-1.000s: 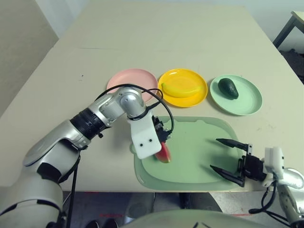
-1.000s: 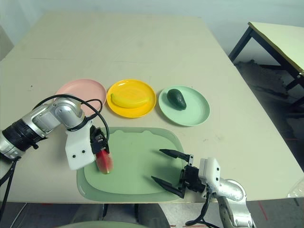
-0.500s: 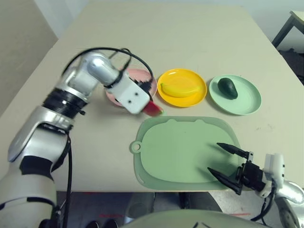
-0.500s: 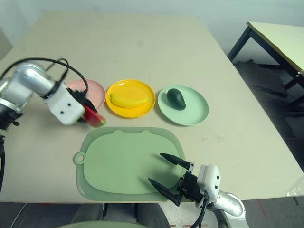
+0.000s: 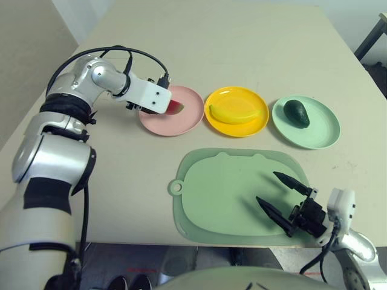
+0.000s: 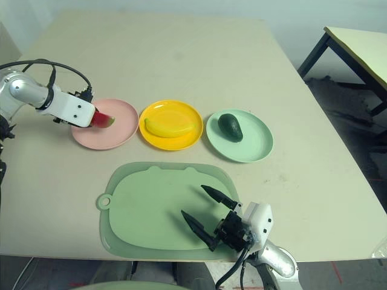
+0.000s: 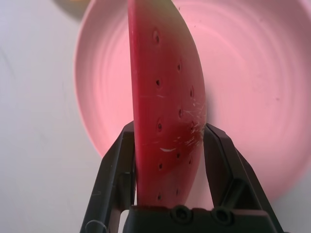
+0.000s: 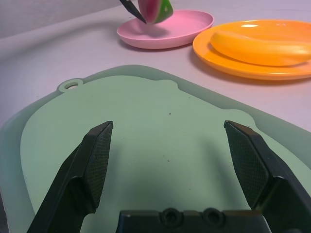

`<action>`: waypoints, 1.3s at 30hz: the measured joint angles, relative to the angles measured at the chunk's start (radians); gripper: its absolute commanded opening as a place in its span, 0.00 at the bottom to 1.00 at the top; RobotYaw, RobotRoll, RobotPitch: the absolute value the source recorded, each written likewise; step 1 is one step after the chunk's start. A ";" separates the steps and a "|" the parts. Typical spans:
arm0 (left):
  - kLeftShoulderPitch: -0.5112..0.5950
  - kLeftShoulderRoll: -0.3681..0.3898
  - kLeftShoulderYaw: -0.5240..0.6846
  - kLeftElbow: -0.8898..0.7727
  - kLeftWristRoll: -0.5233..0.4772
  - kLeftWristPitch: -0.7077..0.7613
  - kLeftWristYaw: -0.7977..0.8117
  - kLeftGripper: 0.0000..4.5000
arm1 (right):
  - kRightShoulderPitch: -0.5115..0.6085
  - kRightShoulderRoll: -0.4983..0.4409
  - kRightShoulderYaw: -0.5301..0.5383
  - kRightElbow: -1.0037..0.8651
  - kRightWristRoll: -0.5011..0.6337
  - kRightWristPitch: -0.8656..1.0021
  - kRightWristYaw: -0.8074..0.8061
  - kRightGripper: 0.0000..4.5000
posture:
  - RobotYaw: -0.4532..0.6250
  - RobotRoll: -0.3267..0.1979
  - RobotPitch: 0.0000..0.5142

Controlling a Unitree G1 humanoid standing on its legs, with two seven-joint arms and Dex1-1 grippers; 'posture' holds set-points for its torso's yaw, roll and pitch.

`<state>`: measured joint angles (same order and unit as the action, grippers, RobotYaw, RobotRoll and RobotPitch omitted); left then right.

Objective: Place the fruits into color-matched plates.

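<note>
My left gripper is shut on the red watermelon wedge, holding it just over the near left part of the pink plate. The wedge pokes out past the gripper's white body. The yellow banana lies in the yellow plate, and the dark green avocado lies in the mint green plate. My right gripper hangs open over the near right corner of the mat, with nothing between its fingers.
A large pale green mat with a ring tab lies in front of the three plates. The table's near edge runs just below the mat. A dark table leg stands off to the far right.
My left gripper carried the watermelon wedge off the mat's left side, away and to the left, over the pink plate. The right gripper stayed open over the mat and shifted slightly to the left.
</note>
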<state>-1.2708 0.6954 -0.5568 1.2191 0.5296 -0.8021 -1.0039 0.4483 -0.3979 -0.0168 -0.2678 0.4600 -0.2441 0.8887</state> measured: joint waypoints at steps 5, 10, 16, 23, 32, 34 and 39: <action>0.000 -0.031 -0.006 0.027 0.031 0.000 0.037 0.46 | 0.020 0.000 -0.001 0.001 -0.002 -0.012 -0.004 1.00 | 0.44 0.62 0.31; 0.000 -0.038 -0.006 0.041 0.054 0.000 0.054 0.54 | 0.034 0.000 -0.002 0.012 -0.007 -0.035 -0.005 1.00 | 0.43 0.62 0.32; -0.006 -0.038 -0.003 0.042 0.055 0.000 0.083 0.99 | 0.034 0.000 -0.004 0.065 -0.007 -0.075 0.015 1.00 | 0.44 0.62 0.32; -0.020 -0.019 0.000 0.041 0.066 -0.013 0.078 0.99 | -0.006 -0.011 -0.013 0.099 -0.005 -0.084 0.032 1.00 | 0.46 0.62 0.31; -0.039 0.065 0.198 -0.077 -0.181 0.046 -0.166 0.99 | -0.152 -0.041 -0.162 0.228 0.048 -0.031 -0.027 1.00 | 0.47 0.62 0.30; -0.010 0.099 0.267 -0.168 -0.278 0.123 -0.239 0.99 | -0.210 -0.051 -0.217 0.269 0.059 -0.005 -0.067 1.00 | 0.47 0.62 0.30; 0.199 0.232 0.440 -0.479 -0.469 0.424 -0.293 0.99 | -0.302 -0.100 -0.345 0.446 0.079 0.018 -0.105 1.00 | 0.49 0.62 0.30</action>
<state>-1.0719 0.9277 -0.1168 0.7403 0.0604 -0.3780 -1.2969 0.1458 -0.4981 -0.3621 0.1783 0.5391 -0.2259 0.7840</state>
